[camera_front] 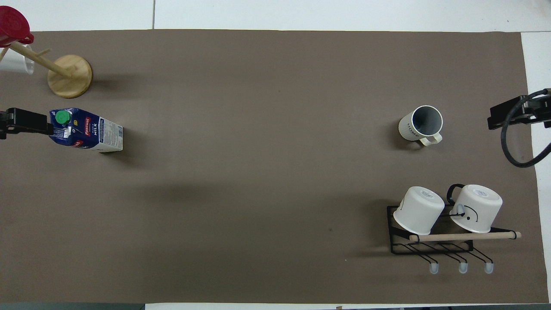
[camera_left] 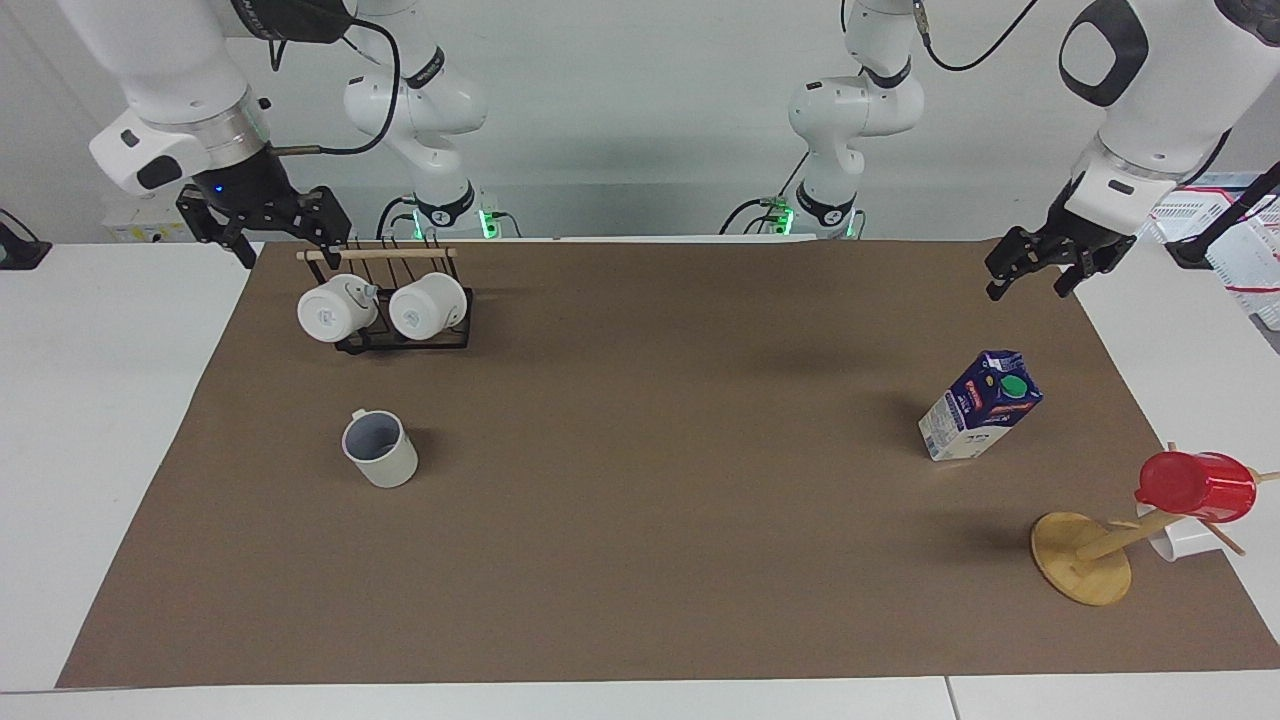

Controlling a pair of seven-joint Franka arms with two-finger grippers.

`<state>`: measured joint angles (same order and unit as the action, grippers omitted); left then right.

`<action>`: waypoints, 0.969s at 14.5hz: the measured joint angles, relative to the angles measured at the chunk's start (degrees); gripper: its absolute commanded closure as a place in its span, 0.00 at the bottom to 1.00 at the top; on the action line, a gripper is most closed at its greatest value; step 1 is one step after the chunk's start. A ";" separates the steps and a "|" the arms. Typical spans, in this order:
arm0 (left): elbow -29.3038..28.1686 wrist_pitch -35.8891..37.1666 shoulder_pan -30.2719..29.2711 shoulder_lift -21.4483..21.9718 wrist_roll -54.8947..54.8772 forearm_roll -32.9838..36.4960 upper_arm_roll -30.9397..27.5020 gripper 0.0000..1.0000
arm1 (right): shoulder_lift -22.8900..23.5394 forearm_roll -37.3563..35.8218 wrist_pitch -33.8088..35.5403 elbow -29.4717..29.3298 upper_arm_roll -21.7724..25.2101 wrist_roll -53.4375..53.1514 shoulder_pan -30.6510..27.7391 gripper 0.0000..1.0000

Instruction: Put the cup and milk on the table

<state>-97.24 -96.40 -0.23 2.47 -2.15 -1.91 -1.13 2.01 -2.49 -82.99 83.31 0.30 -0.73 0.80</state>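
You are looking at both arms waiting raised over the table point(camera_left: 120, 420), one at each end. Your right gripper point(camera_left: 268, 232) is hanging over the mat's point(camera_left: 640, 560) edge, farther out than the black wire rack point(camera_left: 405, 335), its fingers standing wide apart and gripping nothing. Your left gripper point(camera_left: 1040, 272) is hovering over the mat's edge at the left arm's end, claw spread wide too and carrying nothing.

Nearest the robots, the rack is sitting toward the right arm's end, and two white mugs point(camera_left: 335, 307) are leaning on it with their bottoms showing.

Farther out, the cup point(camera_left: 379, 448) is standing upright on the mat, mouth up, handle pointing back toward the robots, well apart from the rack. At about the same depth toward the left arm's end, the milk point(camera_left: 980, 405) is standing upright on the mat, green cap on top, well apart from the cup.

Farthest from you, a wooden mug tree point(camera_left: 1082, 557) is standing near the milk, and a red cup point(camera_left: 1197, 485) is hanging on it with a white one point(camera_left: 1185, 540) beneath.
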 measured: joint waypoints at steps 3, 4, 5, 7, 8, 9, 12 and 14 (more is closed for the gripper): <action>0.00 0.01 0.00 0.00 0.00 0.00 0.00 0.00 | 0.00 0.00 0.00 0.00 0.00 0.00 0.00 0.00; 0.00 0.01 0.00 0.00 0.00 0.00 0.00 0.00 | 0.00 0.00 0.00 0.00 0.00 0.00 0.00 0.00; 0.00 -0.04 0.00 0.00 0.00 0.00 0.00 0.00 | 0.00 0.00 0.00 0.00 0.00 -0.09 0.00 0.00; 0.00 -0.35 0.00 0.00 0.00 0.00 0.00 0.00 | 0.00 0.00 -0.38 0.25 0.06 -1.91 -0.07 0.00; -0.02 -0.78 0.00 0.00 0.00 0.00 0.00 0.00 | 0.01 0.00 -1.47 0.53 0.08 -2.36 -0.29 0.00; -0.16 -1.70 0.00 0.00 -0.01 0.00 0.00 0.00 | 0.01 0.00 -2.51 0.91 0.12 -2.19 -0.60 0.00; -1.92 -5.86 -0.02 -0.61 0.00 0.00 -0.01 0.00 | -0.11 0.01 -4.60 2.75 0.17 -0.92 -1.28 0.00; -4.16 -9.67 -0.13 -1.83 0.00 0.00 -0.12 0.00 | -0.80 0.01 -8.06 6.34 0.22 4.49 -2.39 0.00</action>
<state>-101.40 -106.07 -0.37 0.64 -2.15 -1.91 -1.25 1.22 -2.48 -91.05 89.65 0.52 3.77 -1.59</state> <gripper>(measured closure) 0.000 0.000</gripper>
